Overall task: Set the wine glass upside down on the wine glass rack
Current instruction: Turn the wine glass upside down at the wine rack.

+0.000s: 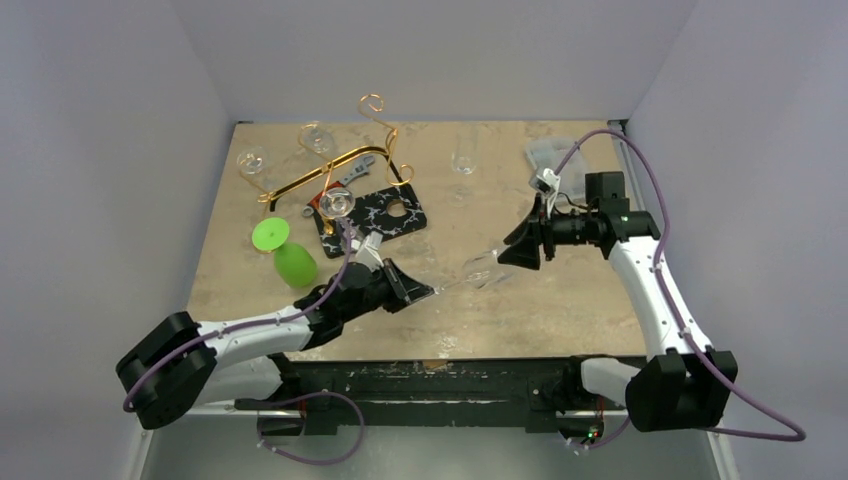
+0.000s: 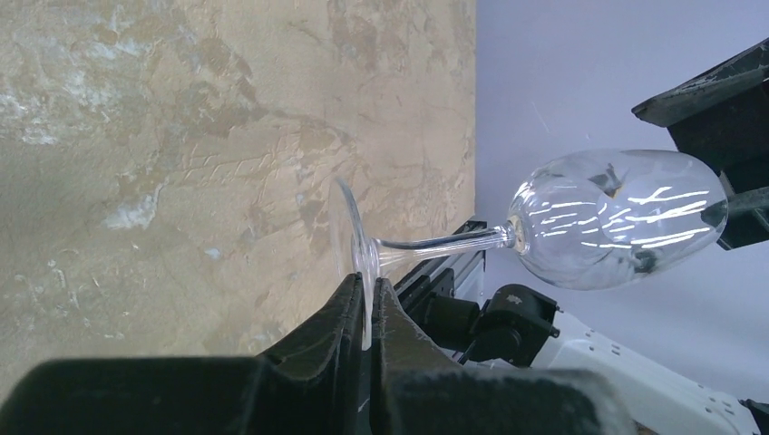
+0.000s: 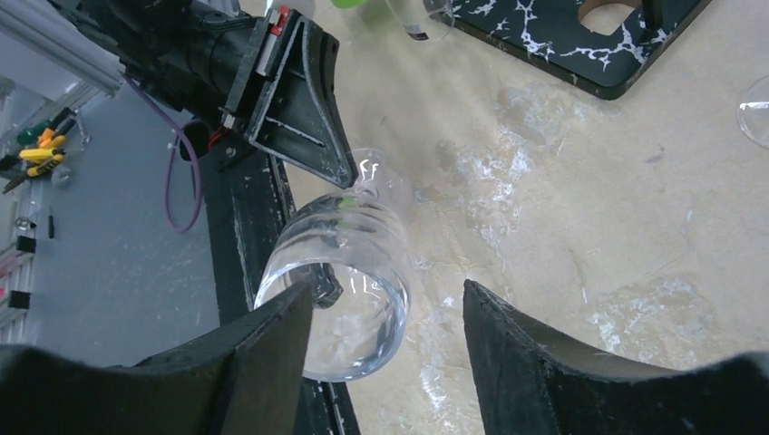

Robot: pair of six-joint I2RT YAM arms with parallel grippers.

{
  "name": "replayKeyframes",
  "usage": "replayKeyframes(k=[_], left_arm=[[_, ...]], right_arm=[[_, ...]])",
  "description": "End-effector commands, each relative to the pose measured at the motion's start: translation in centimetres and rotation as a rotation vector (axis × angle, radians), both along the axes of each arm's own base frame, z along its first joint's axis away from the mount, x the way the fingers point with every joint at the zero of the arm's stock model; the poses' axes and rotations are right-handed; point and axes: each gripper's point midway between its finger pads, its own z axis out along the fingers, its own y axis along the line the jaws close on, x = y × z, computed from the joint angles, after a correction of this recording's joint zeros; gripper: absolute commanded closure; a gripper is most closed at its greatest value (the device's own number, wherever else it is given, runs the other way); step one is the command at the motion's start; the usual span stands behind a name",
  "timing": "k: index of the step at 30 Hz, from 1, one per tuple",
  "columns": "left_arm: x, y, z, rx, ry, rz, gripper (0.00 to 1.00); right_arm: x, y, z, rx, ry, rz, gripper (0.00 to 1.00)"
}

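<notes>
A clear wine glass (image 1: 480,272) hangs sideways above the table between my two arms. In the left wrist view my left gripper (image 2: 370,290) is shut on the edge of its round foot, and the stem and bowl (image 2: 617,217) stretch away to the right. My right gripper (image 3: 388,290) stands open around the bowl's mouth (image 3: 349,299): the left finger overlaps the rim and the right finger is well clear of the glass. From above, the left gripper (image 1: 425,292) and right gripper (image 1: 508,252) face each other. The gold wire wine glass rack (image 1: 330,170) stands at the back left.
A black white-veined board (image 1: 375,212) lies by the rack with a clear glass (image 1: 336,203) hanging over its corner. A green glass (image 1: 285,255) hangs upside down to the left. More clear glasses (image 1: 463,160) hang from the rack, near a wrench (image 1: 355,172), and one stands at the back.
</notes>
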Motion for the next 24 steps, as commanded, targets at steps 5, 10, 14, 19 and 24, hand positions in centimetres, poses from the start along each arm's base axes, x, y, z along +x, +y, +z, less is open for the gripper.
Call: replayKeyframes(k=[5, 10, 14, 19, 24], left_arm=[[0.3, 1.4, 2.8, 0.011, -0.148, -0.009, 1.0], [0.1, 2.7, 2.7, 0.089, -0.181, -0.015, 1.0], [0.0, 3.7, 3.1, 0.155, -0.222, -0.026, 1.0], [-0.1, 4.5, 3.7, 0.241, -0.272, -0.078, 1.0], [-0.5, 5.3, 3.9, 0.338, -0.312, -0.147, 1.0]], right_arm=[[-1.3, -1.7, 2.2, -0.118, -0.226, -0.011, 0.27], [-1.4, -3.0, 3.2, -0.126, -0.268, -0.044, 0.25], [-1.6, -3.3, 3.6, -0.133, -0.286, -0.038, 0.25], [-1.4, -3.6, 4.0, -0.143, -0.305, -0.043, 0.25], [-0.3, -3.9, 4.1, -0.148, -0.3, -0.079, 0.24]])
